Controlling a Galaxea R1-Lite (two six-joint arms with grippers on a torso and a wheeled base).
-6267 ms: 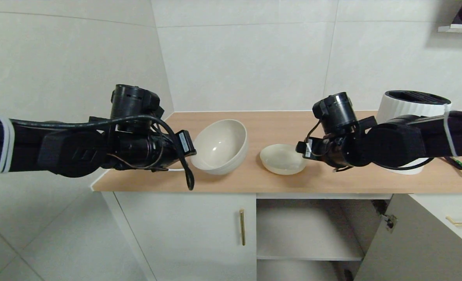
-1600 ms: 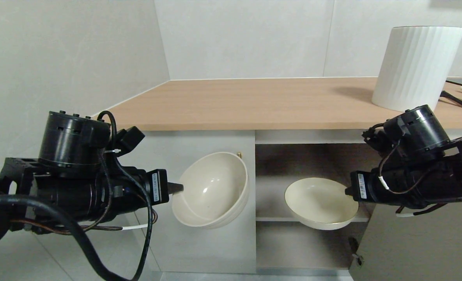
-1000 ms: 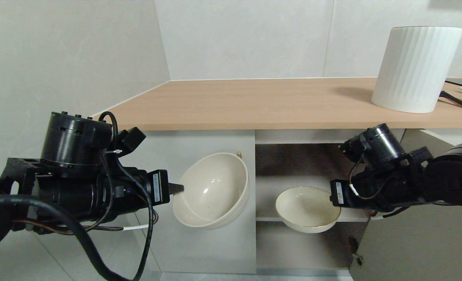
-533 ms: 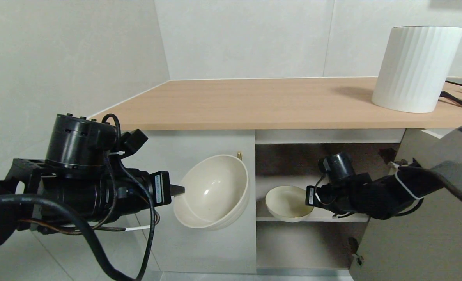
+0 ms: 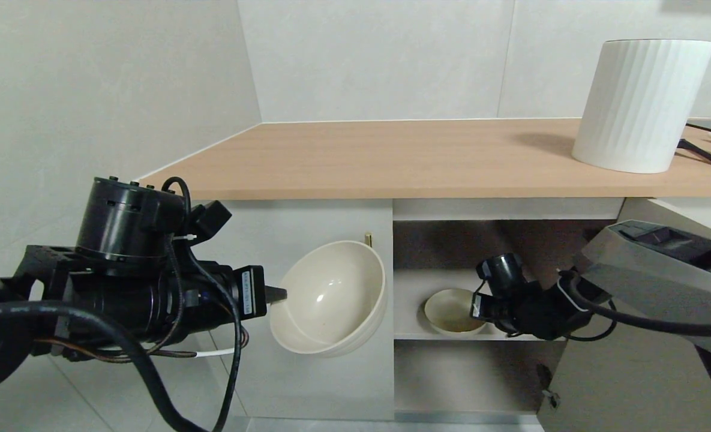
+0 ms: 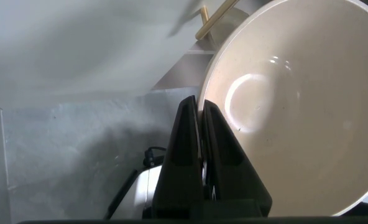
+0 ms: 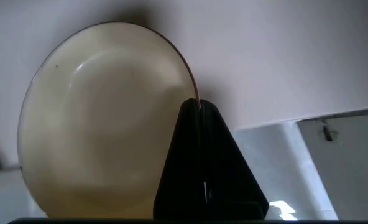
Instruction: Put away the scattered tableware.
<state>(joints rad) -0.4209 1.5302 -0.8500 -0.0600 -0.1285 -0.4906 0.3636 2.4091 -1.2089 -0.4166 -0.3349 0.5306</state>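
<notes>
A large cream bowl (image 5: 331,300) hangs tilted in front of the shut left cabinet door, its rim pinched by my left gripper (image 5: 274,294), which is shut on it; the left wrist view has the same bowl (image 6: 296,112) with the fingers (image 6: 199,134) clamped on its rim. My right gripper (image 5: 478,309) reaches inside the open cabinet, shut on the rim of a small cream plate (image 5: 451,311) that sits low over the middle shelf (image 5: 415,288). The plate (image 7: 103,118) is in the right wrist view, its gold-edged rim between the fingers (image 7: 199,124).
A wooden countertop (image 5: 391,159) runs above the cabinet, carrying a tall white ribbed container (image 5: 640,105) and pens (image 5: 706,153) at the right. The left cabinet door (image 5: 307,372) has a brass handle (image 5: 368,239). The open right door (image 5: 631,372) stands beside the lower shelf space.
The head view dropped from countertop to cabinet level. My right arm carried the plate from the countertop onto the middle shelf. The left arm with the bowl also shifted.
</notes>
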